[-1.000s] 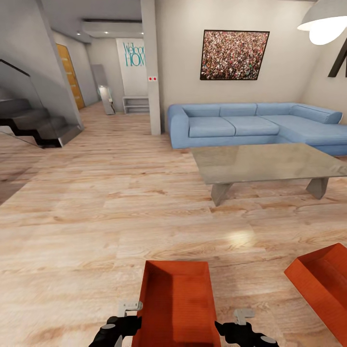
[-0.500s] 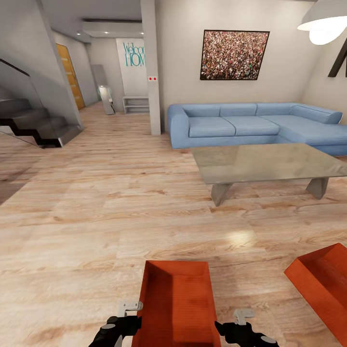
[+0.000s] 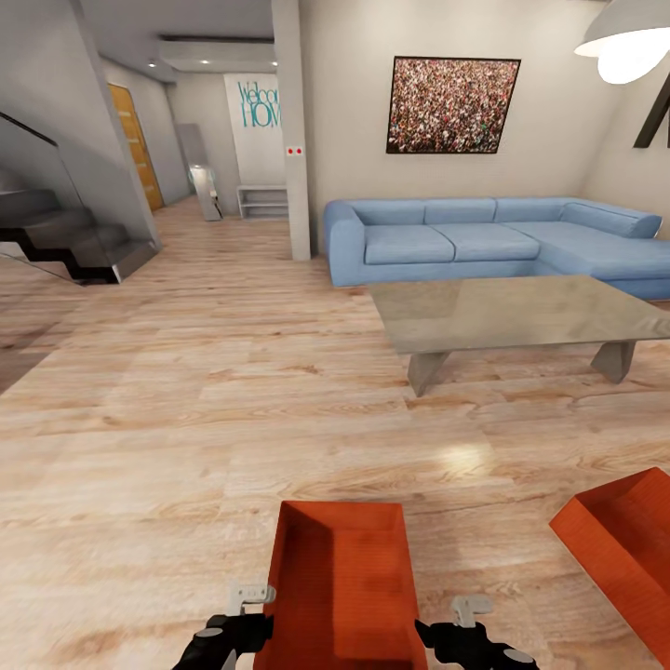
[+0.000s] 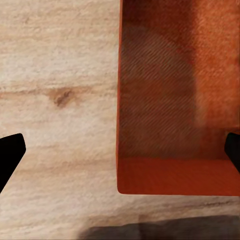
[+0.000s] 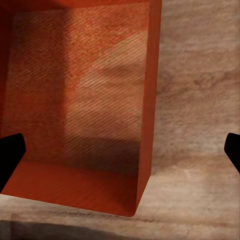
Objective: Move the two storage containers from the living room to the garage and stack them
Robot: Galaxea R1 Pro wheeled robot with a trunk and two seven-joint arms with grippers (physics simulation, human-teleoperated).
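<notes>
Barely shifted since a second ago: near bin [image 3: 341,586] on wood floor [image 3: 167,465], long axis pointing at sofa [image 3: 447,240], between left gripper [image 3: 249,596] and right gripper [image 3: 470,609], both spread open astride its side walls, equally near.

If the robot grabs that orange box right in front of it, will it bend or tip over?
The near container probably stays stiff: its walls look straight and boxy. It sits flat on the wood floor, so tipping seems unlikely. It is empty, so likely light. The left gripper and right gripper straddle its side walls, which look smooth, maybe slippery.
</notes>
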